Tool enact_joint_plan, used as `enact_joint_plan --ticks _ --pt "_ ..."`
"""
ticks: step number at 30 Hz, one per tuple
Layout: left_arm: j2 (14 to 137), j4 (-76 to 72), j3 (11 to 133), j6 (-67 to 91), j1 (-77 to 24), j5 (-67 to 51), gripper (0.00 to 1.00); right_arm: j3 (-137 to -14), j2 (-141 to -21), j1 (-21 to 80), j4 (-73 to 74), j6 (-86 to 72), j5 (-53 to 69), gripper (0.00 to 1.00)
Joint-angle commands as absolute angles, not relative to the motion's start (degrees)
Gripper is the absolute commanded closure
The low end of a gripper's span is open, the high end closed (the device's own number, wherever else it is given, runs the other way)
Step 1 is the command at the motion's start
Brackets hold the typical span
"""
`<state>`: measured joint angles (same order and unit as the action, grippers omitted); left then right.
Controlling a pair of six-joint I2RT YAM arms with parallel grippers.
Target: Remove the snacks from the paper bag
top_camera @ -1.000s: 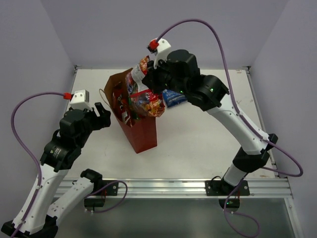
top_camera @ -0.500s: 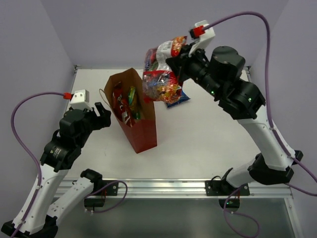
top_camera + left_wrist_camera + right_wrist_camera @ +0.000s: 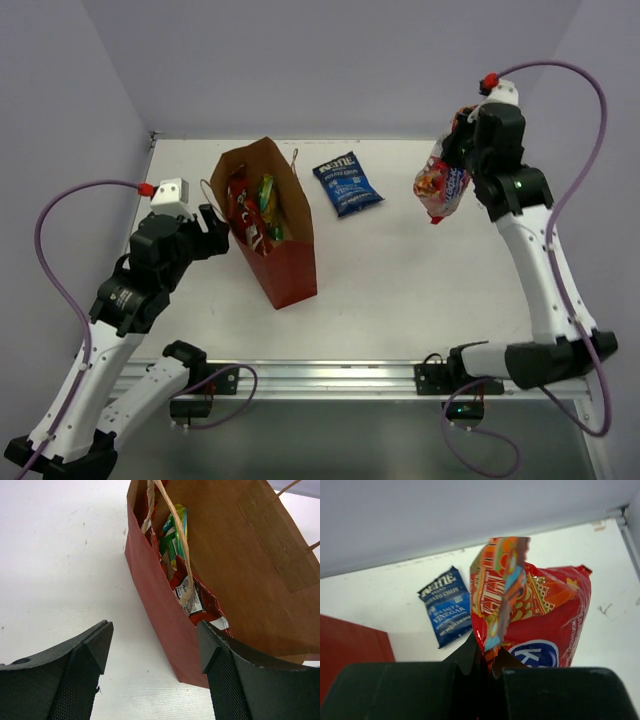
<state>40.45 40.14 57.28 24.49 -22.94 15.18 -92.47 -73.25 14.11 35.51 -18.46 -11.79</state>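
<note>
Spread wide and holding nothing, the left pincer [image 3: 212, 230] hangs high over the near left of the white table [image 3: 400, 290], just beside the paper bag [image 3: 285, 262]. In the left wrist view the left pincer [image 3: 153, 626] has its two dark fingers [image 3: 75, 672] framing the bag's red outer wall [image 3: 160, 615] without touching it.

The bag stands upright near the middle of the table, a little to the left, with its mouth gaping and the brown kraft lining showing. Snacks sit inside it. A green-yellow packet [image 3: 267, 190] stands against the far inner wall, and red-and-silver chip packets [image 3: 245, 215] are crumpled in front of it; how many cannot be told. From the left wrist the green-yellow packet [image 3: 176, 527] shows deep in the bag, a red-and-silver one [image 3: 197, 600] lies nearer the rim, and a twisted cord handle [image 3: 185, 560] droops across both.

Beyond the bag and to its right, a blue packet [image 3: 347, 184] lies flat on the table, apart from the bag.

Farthest back, high over the far right of the table, the right pincer [image 3: 458, 158] is pressed together on the top seam of the larger red multicolour packet [image 3: 440, 192], which dangles below it, clear of the surface. In the right wrist view the right pincer [image 3: 485, 662] pinches that crinkled edge, the multicolour packet [image 3: 540, 615] fills the middle, and the blue packet [image 3: 445, 607] lies on the table behind it, next to a corner of the red bag [image 3: 350, 640]
</note>
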Motion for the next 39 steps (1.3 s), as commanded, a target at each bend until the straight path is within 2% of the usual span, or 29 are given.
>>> enact_joint_plan --ticks 1,6,8,10,14,21,24,29,30,33,34,35,37,39 --pt "40.78 37.44 56.95 24.87 -23.12 14.68 0.26 -93.86 -82.41 10.12 26.19 -23.29 -3.09 1.0" --pt "40.78 37.88 56.69 25.75 -23.12 14.68 0.26 -111.07 -103.92 6.86 26.46 -26.26 2.1 1.0" --pt "40.78 38.49 57.04 25.93 -23.12 14.94 0.25 -118.78 -108.09 6.16 25.58 -27.94 4.74 1.0" --pt "40.69 39.29 57.13 26.45 -23.12 15.38 0.25 -120.5 -110.65 5.28 20.69 -30.4 7.02 1.0" --pt "40.52 39.9 57.22 26.98 -23.12 15.82 0.25 -111.29 -107.5 3.61 9.62 -35.58 8.88 1.0" --pt "42.18 39.03 57.39 26.81 -23.12 16.0 0.25 -93.8 -106.43 -3.68 7.65 -47.28 13.43 0.99" --pt "43.41 38.06 57.57 26.81 -23.12 15.12 0.25 -87.29 -106.61 -5.09 9.04 -46.33 14.42 0.91" --pt "45.0 36.56 57.74 27.07 -23.12 13.71 0.25 -81.04 -104.86 -5.45 15.71 -41.23 10.56 0.63" --pt "45.61 36.21 57.83 27.33 -23.12 13.28 0.25 -80.77 -103.9 -5.45 17.12 -39.57 9.5 0.52" --pt "46.66 35.33 58.45 27.86 -23.12 12.22 0.25 -80.51 -100.74 -5.45 22.57 -36.23 4.76 0.34" --pt "47.02 35.16 58.97 28.04 -23.12 11.87 0.25 -80.68 -99.68 -5.45 25.46 -35.43 3.35 0.22" --pt "47.46 34.98 59.41 28.12 -23.12 11.6 0.25 -80.77 -98.54 -5.45 26.97 -34.72 0.29 0.16" --pt "48.86 34.63 60.37 28.56 -23.12 11.25 0.25 -81.21 -94.69 -5.45 29.96 -33.14 -2.62 0.08" --pt "50.61 34.63 60.99 29.26 -23.12 11.16 0.25 -81.3 -91.69 -5.45 32.43 -32.35 -4.13 0.07"
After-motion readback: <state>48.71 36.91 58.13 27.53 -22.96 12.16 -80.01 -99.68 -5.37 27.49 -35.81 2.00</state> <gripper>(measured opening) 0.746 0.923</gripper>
